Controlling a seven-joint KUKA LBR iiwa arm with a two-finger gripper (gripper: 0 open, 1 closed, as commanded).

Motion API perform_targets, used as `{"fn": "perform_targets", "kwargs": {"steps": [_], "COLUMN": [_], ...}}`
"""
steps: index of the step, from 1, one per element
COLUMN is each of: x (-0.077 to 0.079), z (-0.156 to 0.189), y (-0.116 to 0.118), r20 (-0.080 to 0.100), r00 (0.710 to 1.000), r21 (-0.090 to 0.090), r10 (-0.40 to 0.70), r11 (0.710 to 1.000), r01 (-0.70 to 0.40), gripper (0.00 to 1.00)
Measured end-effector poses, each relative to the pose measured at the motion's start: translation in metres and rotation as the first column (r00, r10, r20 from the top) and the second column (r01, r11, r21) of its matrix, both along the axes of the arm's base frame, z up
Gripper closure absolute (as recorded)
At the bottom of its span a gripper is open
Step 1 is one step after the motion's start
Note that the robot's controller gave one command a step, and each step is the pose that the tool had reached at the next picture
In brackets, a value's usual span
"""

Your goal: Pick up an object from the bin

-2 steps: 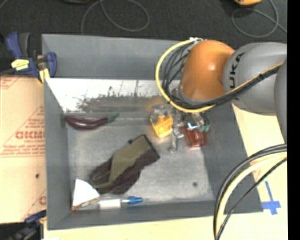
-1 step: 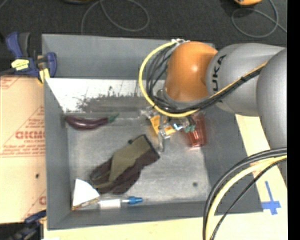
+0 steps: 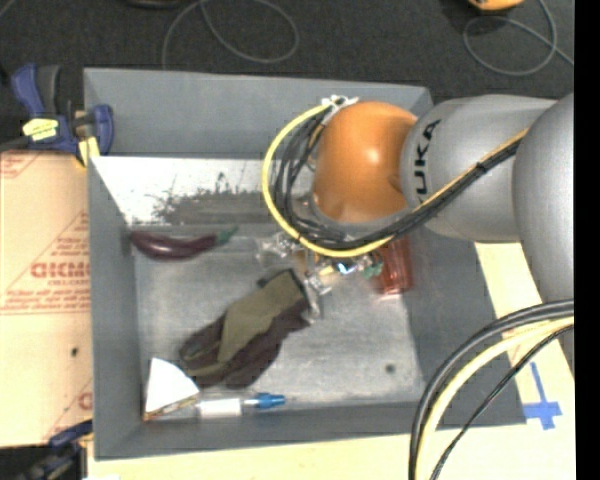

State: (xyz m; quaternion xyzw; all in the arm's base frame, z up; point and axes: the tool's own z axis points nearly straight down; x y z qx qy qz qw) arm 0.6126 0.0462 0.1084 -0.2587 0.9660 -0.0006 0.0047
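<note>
1. Glove point(image 3: 242, 336), olive and dark brown and limp: it lay stretched across the middle of the bin floor. Its upper end was right beneath my gripper point(image 3: 312, 293), and the rest trailed away below and to the left of it.
2. Whether my gripper was spread or closed I could not tell, as my own wrist hid that. So I claimed no hold on the glove.
3. To do this step well, I judged, I should take a bunched fold of cloth rather than a flat layer. I should go down close to the floor before closing, then lift straight up.
4. The risk, as I judged it, was thin fabric slipping out, or the tail dragging its neighbours along.
5. The grey bin point(image 3: 260, 86) held little else:
   - a purple aubergine-shaped thing point(image 3: 175, 245) lay well to the upper left of my gripper;
   - a reddish thing point(image 3: 392, 266) lay just to its right, partly under my arm;
   - a white triangular piece point(image 3: 168, 383) and a blue-capped pen point(image 3: 235, 405) lay far below-left, past the glove's lower end.
</note>
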Motion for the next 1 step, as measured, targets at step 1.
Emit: {"fn": "perform_targets", "kwargs": {"steps": [1], "x": [0.007], "z": [-0.0109], "y": [0.0204], "r20": [0.002], "r00": [0.997], "r21": [-0.005], "r10": [0.082], "r11": [0.997], "r01": [-0.082], "gripper": [0.0]}}
